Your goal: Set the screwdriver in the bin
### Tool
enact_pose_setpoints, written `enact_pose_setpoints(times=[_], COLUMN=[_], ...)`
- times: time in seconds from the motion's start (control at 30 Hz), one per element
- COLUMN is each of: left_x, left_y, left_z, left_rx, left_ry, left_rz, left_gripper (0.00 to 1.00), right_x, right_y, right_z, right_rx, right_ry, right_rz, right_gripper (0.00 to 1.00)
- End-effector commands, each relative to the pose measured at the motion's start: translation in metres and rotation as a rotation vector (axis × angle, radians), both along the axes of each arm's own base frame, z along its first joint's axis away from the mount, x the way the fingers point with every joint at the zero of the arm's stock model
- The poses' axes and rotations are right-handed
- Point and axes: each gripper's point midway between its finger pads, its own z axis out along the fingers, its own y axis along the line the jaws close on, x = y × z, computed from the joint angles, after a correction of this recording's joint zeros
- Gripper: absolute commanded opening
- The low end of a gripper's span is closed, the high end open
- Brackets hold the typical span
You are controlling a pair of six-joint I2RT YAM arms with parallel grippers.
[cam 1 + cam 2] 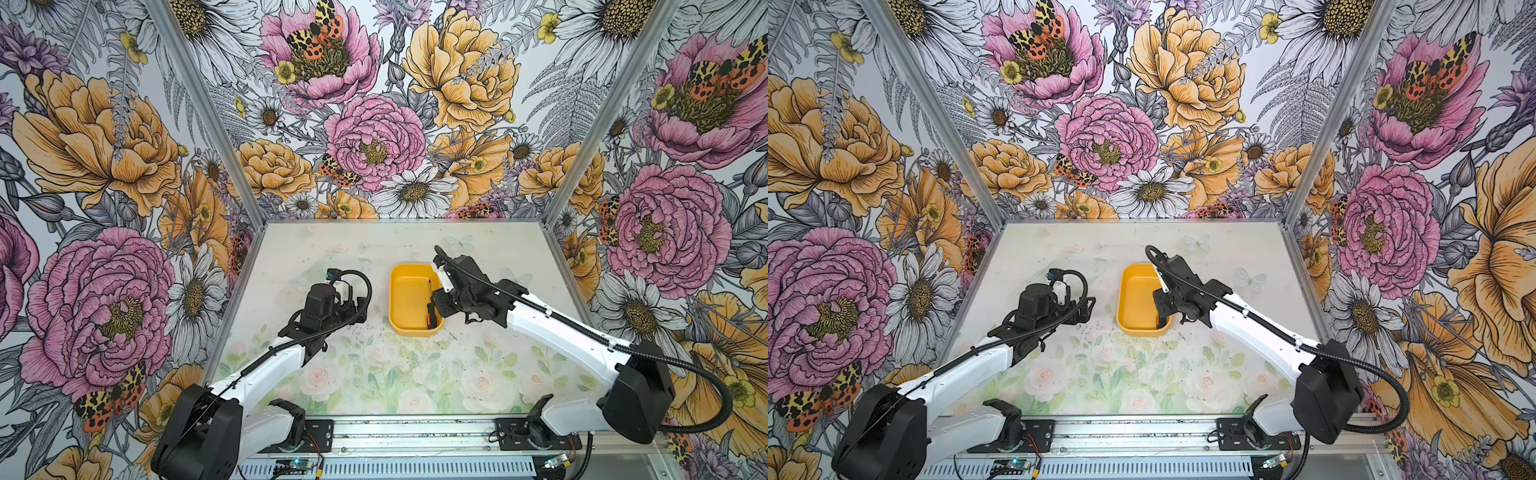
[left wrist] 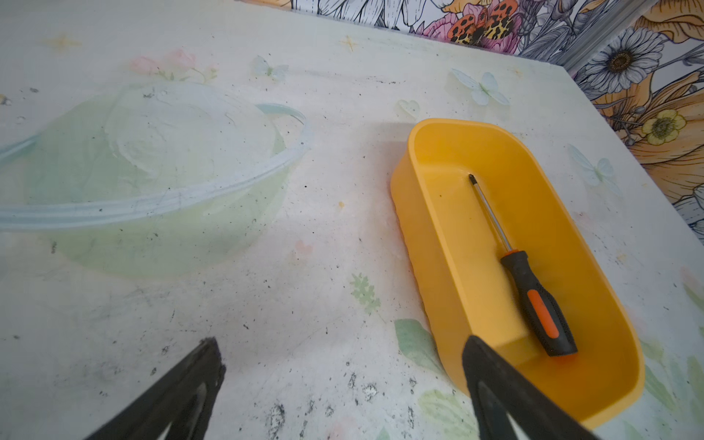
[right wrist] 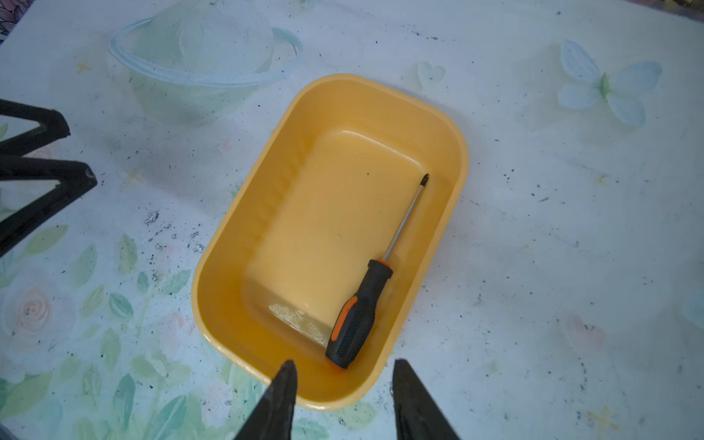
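Flowered walls on three sides; pale printed tabletop (image 1: pixel 374 249), scuffed with dark specks. Bin (image 1: pixel 409 299) sits near tabletop centre, long axis running 12 to 6. Screwdriver (image 3: pixel 377 274) lies flat inside it along the 3 o'clock wall, tip toward 12, handle toward 6. Right gripper (image 3: pixel 344 365) hangs over the bin's 4 o'clock corner, jaws apart, clear of the handle. Left gripper (image 2: pixel 339 343) is at the bin's 9 o'clock side, above bare tabletop, jaws spread wide, holding nothing

Robot lab booth, floral-papered walls (image 1: pixel 374 124)
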Motion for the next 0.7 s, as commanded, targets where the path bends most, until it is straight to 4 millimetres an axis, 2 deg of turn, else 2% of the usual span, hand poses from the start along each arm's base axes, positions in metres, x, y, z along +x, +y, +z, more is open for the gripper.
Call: enact_pose_setpoints(times=[0.0,0.27,0.4,0.5,0.67], left_x=[0.006,0.004,0.003,0.004,0.006], left_y=[0.008,0.033,0.05,0.063,0.096], left_z=[0.03,0.076,0.092,0.096,0.092], left_rx=[0.057,0.156,0.183,0.191,0.18], left_ry=[-0.103,-0.328,-0.436,-0.494,-0.536], left_rz=[0.024,0.078,0.117,0.138,0.224], left_gripper=[0.99,0.99,0.99,0.99,0.99], right_x=[0.001,0.014,0.025,0.035,0.047], right_y=[-0.022,-0.091,-0.118,-0.141,-0.18], right_z=[0.017,0.043,0.053,0.046,0.032], right_rx=[-0.047,0.041,0.078,0.056,0.038], right_ry=[-0.13,-0.343,-0.437,-0.473,-0.56], right_rz=[0.072,-0.092,-0.184,-0.273,-0.409], right_gripper=[0.44,0.45,0.45,0.45,0.45])
